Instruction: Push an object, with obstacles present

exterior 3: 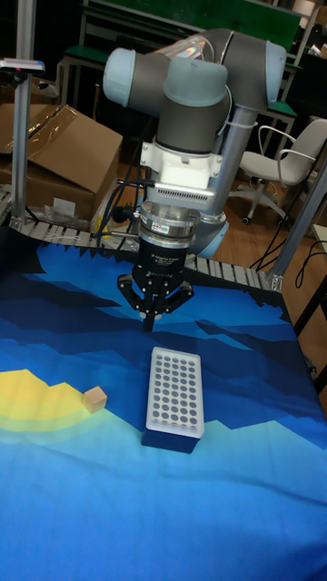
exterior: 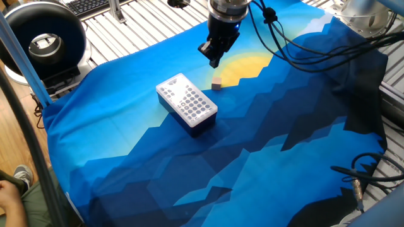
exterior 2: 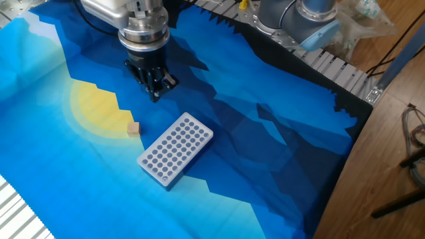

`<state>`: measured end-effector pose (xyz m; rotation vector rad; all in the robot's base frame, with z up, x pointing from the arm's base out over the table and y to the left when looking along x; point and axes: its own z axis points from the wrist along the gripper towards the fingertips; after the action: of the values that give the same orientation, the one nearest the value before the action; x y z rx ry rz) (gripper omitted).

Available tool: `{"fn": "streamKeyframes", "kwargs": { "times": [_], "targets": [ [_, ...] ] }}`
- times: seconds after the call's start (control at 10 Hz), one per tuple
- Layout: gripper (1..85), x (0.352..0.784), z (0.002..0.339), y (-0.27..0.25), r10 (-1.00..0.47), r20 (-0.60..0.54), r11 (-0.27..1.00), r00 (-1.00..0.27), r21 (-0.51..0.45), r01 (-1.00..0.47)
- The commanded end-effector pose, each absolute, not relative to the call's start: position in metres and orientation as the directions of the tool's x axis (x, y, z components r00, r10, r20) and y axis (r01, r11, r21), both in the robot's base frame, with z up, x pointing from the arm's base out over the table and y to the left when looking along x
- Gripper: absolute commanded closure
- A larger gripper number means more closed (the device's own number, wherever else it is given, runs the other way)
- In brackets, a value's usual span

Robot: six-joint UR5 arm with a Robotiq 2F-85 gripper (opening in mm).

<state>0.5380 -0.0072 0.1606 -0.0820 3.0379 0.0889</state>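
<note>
The object, a tiny tan cube, lies on the blue cloth at the edge of its yellow patch. Close beside it sits the obstacle, a white block full of small holes with dark sides. My gripper hangs above the cloth, a short way behind both and touching neither. Its fingers are drawn together to a point and hold nothing.
A blue and yellow printed cloth covers the table. A black round device stands off the cloth's far left corner. Cables trail from the arm over the cloth's right side. A cardboard box stands behind the table.
</note>
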Motion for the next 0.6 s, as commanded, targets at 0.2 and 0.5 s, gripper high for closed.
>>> {"fn": "streamKeyframes", "kwargs": {
  "times": [0.2, 0.5],
  "targets": [
    [84.7, 0.509, 0.16, -0.035, 0.03, 0.008, 0.999, -1.0, -0.039, 0.03],
    [84.7, 0.532, 0.161, -0.041, -0.035, -0.075, 0.997, -0.997, -0.066, -0.03]
  ]
}}
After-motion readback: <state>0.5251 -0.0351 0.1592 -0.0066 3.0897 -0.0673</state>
